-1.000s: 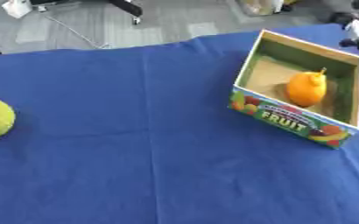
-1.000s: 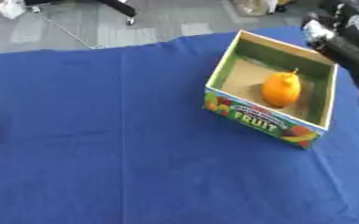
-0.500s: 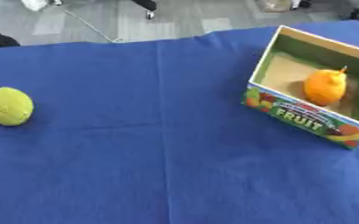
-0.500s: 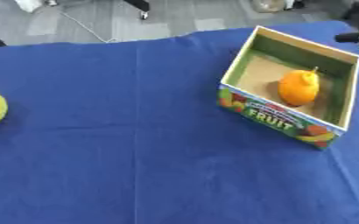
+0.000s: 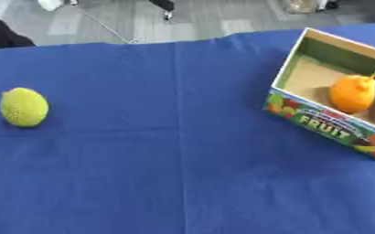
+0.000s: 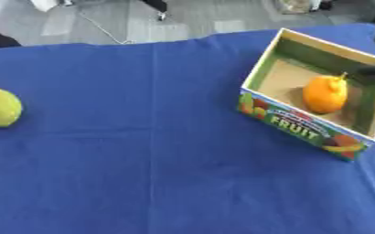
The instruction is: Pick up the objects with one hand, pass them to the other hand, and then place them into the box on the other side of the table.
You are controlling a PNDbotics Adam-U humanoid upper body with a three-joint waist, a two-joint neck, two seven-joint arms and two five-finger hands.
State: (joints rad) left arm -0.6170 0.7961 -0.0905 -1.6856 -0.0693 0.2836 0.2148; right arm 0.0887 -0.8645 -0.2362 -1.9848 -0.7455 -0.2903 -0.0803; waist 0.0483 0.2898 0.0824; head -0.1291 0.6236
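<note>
Blue cloth point(image 5: 183, 151) covers the table, and at its left side, well apart from the box, lies a bumpy yellow-green round fruit point(image 5: 24, 107), its slightly longer axis roughly level in the view and nothing touching it. Far to the right of that fruit stands an open cardboard box printed "FRUIT" point(image 6: 302, 129) with an orange fruit point(image 6: 324, 94) already inside. Only a dark sliver shows at the box's right edge and I cannot tell whether it is a hand or how any fingers stand, so the left hand, entering from the fruit's side, is probably nearer for the pick.
</note>
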